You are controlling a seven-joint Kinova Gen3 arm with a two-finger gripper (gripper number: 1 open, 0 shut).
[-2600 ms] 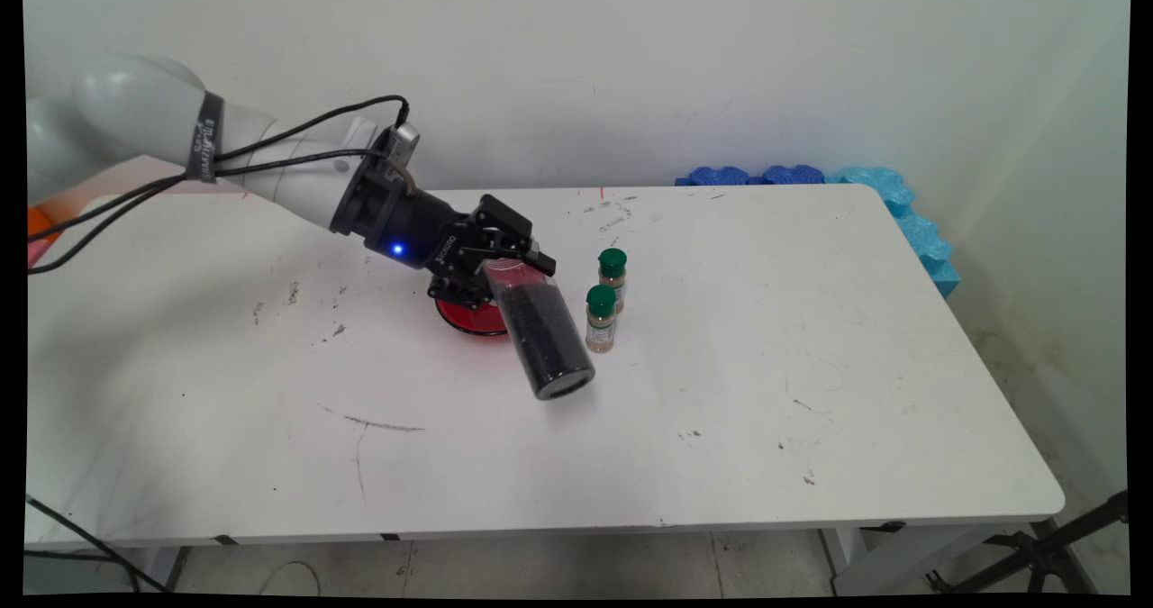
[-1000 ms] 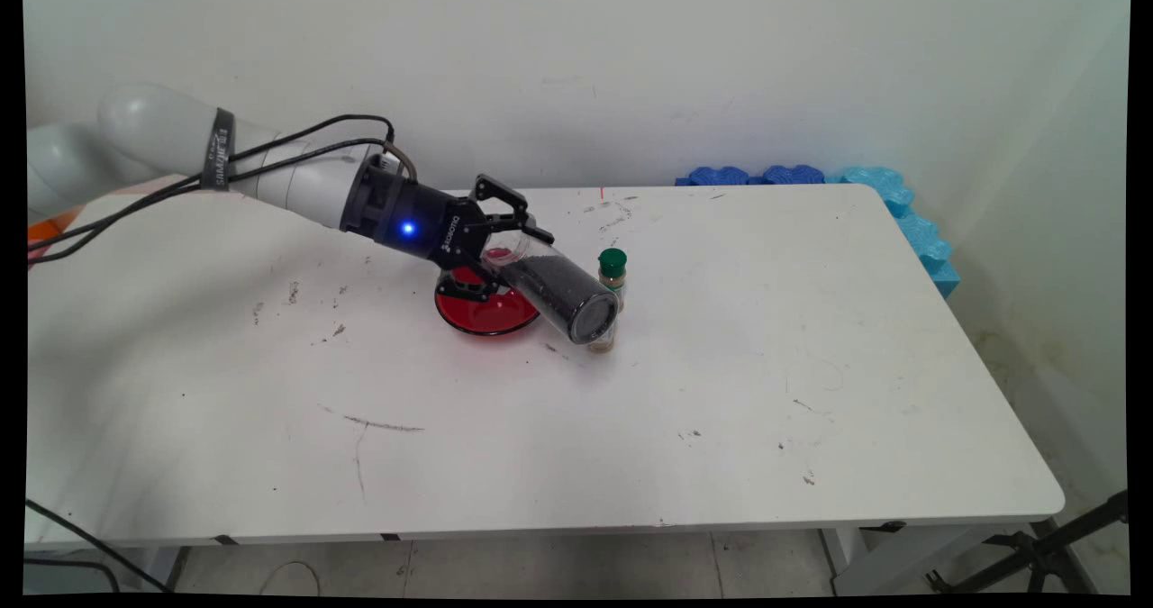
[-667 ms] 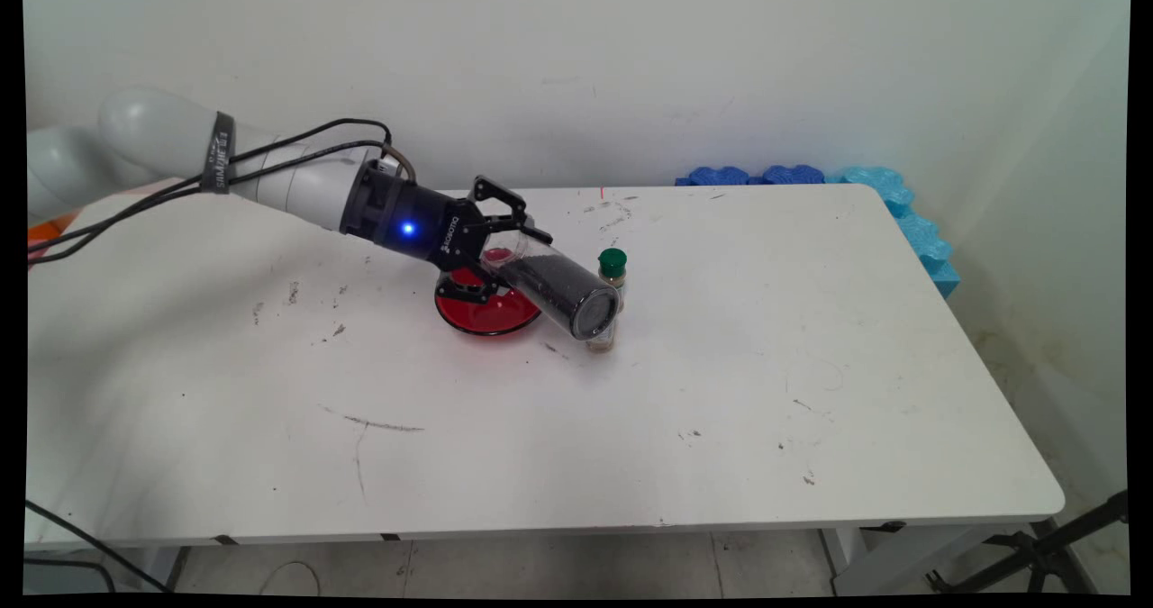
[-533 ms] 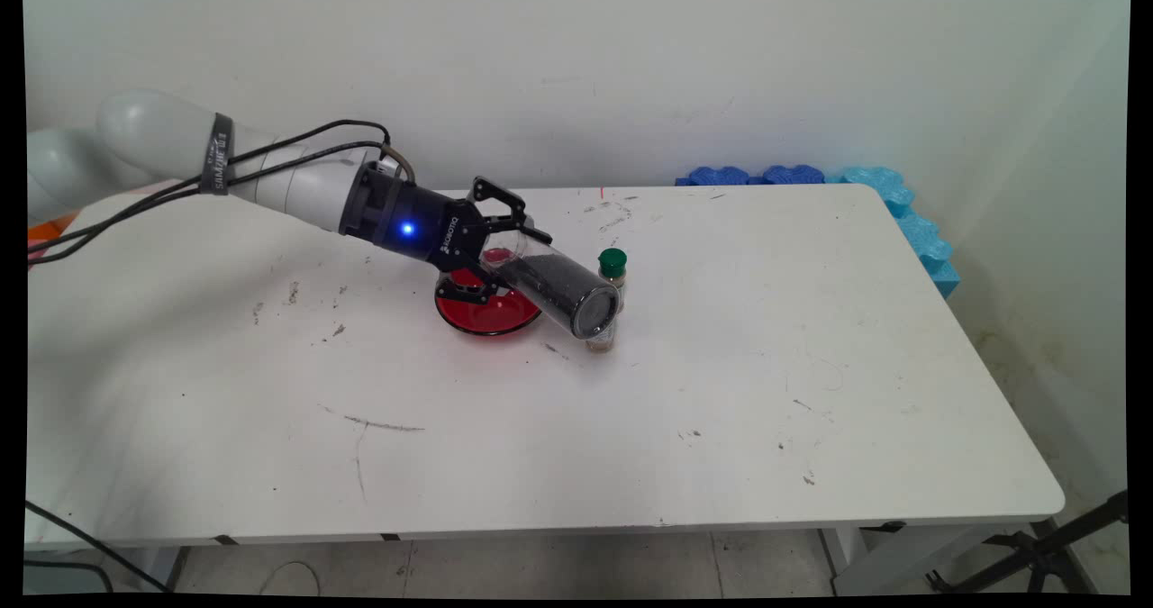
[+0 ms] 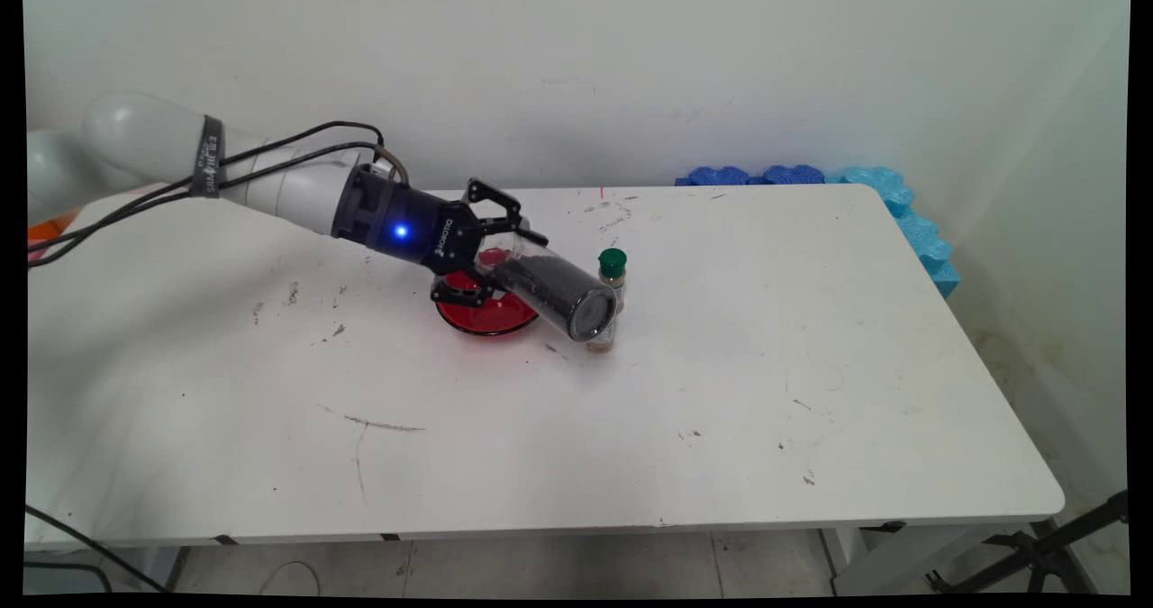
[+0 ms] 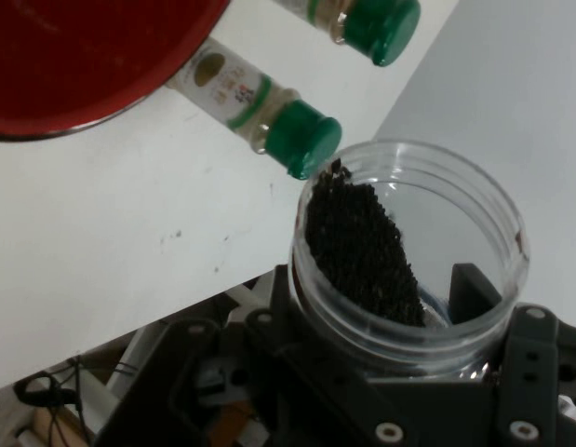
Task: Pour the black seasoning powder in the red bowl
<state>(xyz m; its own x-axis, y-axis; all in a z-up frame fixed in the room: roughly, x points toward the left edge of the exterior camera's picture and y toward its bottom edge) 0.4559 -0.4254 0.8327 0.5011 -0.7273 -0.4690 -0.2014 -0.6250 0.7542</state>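
- Cables (image 5: 270,153) are seen hanging along the white arm on the left side of the table (image 5: 811,365).
- Next comes the black gripper (image 5: 494,249), with its jaws squeezed onto a clear plastic jar (image 5: 549,285) near the jar's open mouth.
- The jar is held in the air, tipped almost on its side, with its flat bottom turned toward the near edge of the table.
- Black grains (image 6: 362,251) are piled along one side inside the jar, and no lid is seen, so they could spill out easily.
- The jar looks stiff, smooth and a bit slippery; it is probably not heavy. The part near the mouth is a good place to hold it.
- A red bowl (image 5: 486,315) sits under the gripper.
- Two spice bottles with green caps (image 5: 612,262) stand just beside the jar's bottom end; they could be knocked over.
- Lots of bare table is left to the right and near the front edge.
- Blue foam blocks (image 5: 901,203) lie at the far right corner.
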